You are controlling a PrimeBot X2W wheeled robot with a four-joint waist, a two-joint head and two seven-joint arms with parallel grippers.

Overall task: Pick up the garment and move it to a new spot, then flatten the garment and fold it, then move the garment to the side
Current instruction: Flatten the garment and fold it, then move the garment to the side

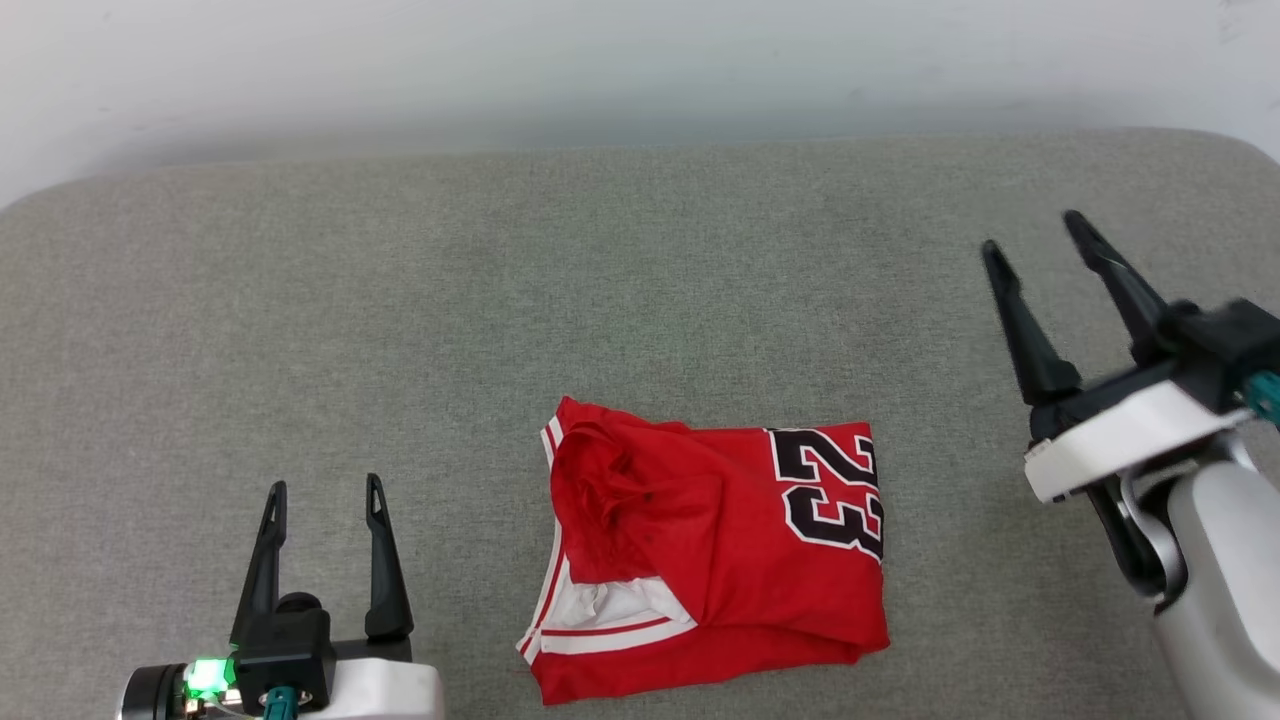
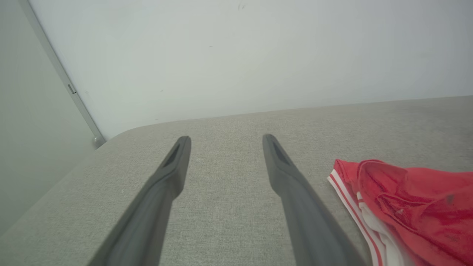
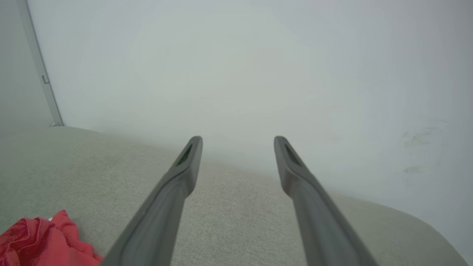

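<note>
Finding the red soft jersey with white trim bunched in a rough rectangle at the front middle of the grey fabric tabletop (image 1: pixel 400 300). My left tool (image 1: pixel 322 495) and right tool (image 1: pixel 1032 235) are both spread apart and empty, one on either side of it. Flattening and folding it remain, then moving it aside.

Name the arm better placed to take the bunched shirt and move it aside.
Left, probably. The left gripper sits open close beside the garment, by its striped edge; the right gripper, also open, stands farther off, pointing past it toward the wall.
</note>
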